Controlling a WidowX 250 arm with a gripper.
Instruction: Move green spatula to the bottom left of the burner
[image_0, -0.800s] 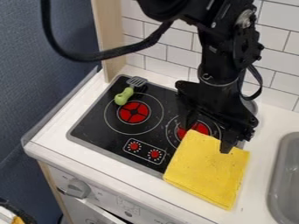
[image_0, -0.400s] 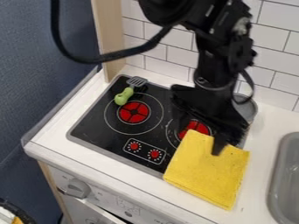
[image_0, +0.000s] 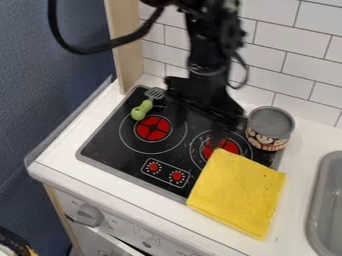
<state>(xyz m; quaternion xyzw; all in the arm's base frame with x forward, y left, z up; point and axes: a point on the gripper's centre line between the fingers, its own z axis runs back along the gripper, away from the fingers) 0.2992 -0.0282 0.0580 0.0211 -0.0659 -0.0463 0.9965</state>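
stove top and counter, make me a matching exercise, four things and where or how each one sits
Things:
1. green spatula
2. yellow cloth
3. can
4. sink

Places:
A. standing upright near the tiled wall
B. grey, at the picture's right edge
C. lying across the stove's edge onto the counter
D. beside the left burner's red centre

Pairs: 1-D, 2-C, 3-A, 4-B

Black arm (image_0: 208, 52) hanging from the top edge, jaws pointing down, spread apart

The hand (image_0: 198, 132) moved nearer the spatula (image_0: 141, 109), uncovering the can (image_0: 270, 129).
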